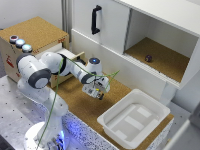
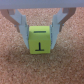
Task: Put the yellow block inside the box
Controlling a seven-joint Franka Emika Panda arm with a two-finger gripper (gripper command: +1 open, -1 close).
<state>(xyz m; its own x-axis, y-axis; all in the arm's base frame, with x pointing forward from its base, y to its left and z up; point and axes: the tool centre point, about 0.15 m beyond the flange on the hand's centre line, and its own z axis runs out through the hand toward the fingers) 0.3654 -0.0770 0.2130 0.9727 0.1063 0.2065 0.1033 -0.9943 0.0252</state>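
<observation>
A cork-covered counter [image 1: 82, 102] runs across the scene in front of a white cabinet [image 1: 150, 30], whose open compartment on the exterior view's right has a cork floor with a small dark ball [image 1: 148, 58] resting on it. A black handle [image 1: 95, 19] is mounted on the cabinet's closed door. At the exterior view's left stands a brown box with a cork top [image 1: 32, 37], and three round buttons [image 1: 20, 43] sit in a row near its front edge. The white robot arm [image 1: 45, 67] rises from a speckled table [image 1: 15, 107] and reaches out over the counter, a green cable [image 1: 56, 95] trailing along it. The gripper [image 1: 98, 92] hangs low over the cork, between the brown box and the white tub [image 1: 134, 118], which sits at the counter's near edge on the exterior view's right, well apart from the gripper, its floor showing raised rectangles. In the wrist view the gripper [image 2: 40, 31] is closed to a narrow gap on the yellow block [image 2: 40, 41], one grey finger [image 2: 21, 25] pressed against each side of it. The block bears a dark T-shaped mark on the face towards the camera. The block is lifted clear of the cork.
</observation>
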